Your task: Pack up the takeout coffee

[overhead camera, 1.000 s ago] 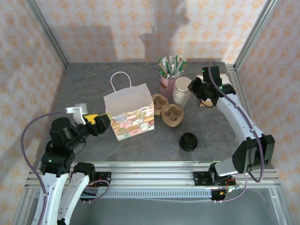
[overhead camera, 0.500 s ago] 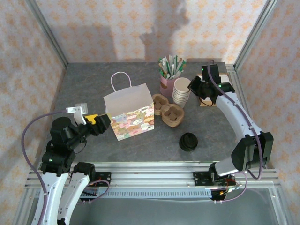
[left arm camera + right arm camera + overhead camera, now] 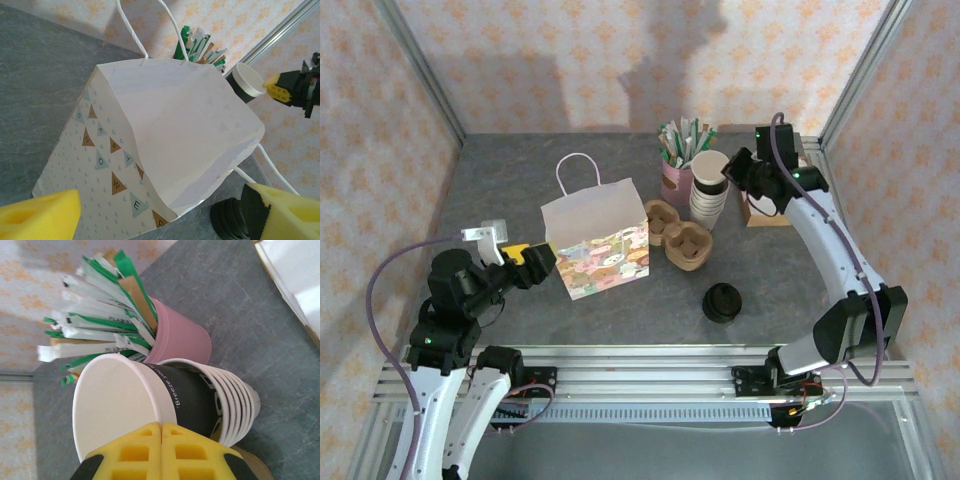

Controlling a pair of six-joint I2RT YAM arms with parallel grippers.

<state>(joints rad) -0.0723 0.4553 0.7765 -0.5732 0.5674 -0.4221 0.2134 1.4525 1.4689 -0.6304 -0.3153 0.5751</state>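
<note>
Over the last second the right gripper [image 3: 161, 452] had risen and shifted toward the back wall. With it the takeout coffee cup [image 3: 115, 400] came up, tilted, partly out of the stack of cups [image 3: 708, 210]. In the right wrist view its yellow pads were pressed together on the cup's wall at the rim, one inside the mouth and one outside, so it was gripping the cup. The lower part of the cup was still nested in the stack, just beside the pink cup [image 3: 180, 342] of packets [image 3: 95, 320]. The cup was lidless. The stack of black lids [image 3: 722, 303] stood untouched near the front edge, well apart from it. The left gripper [image 3: 538, 262] had not moved. Its pads were spread wide apart at the near side of the paper bag [image 3: 595, 245], holding nothing, and the bag stood upright with its mouth open. The cup carrier [image 3: 680, 238] lay between the bag and the stack. Judgement: cup separation was under way. The task was early, with lidding and bagging both still to do. The risk was a second cup clinging to the first as it cleared.
</note>
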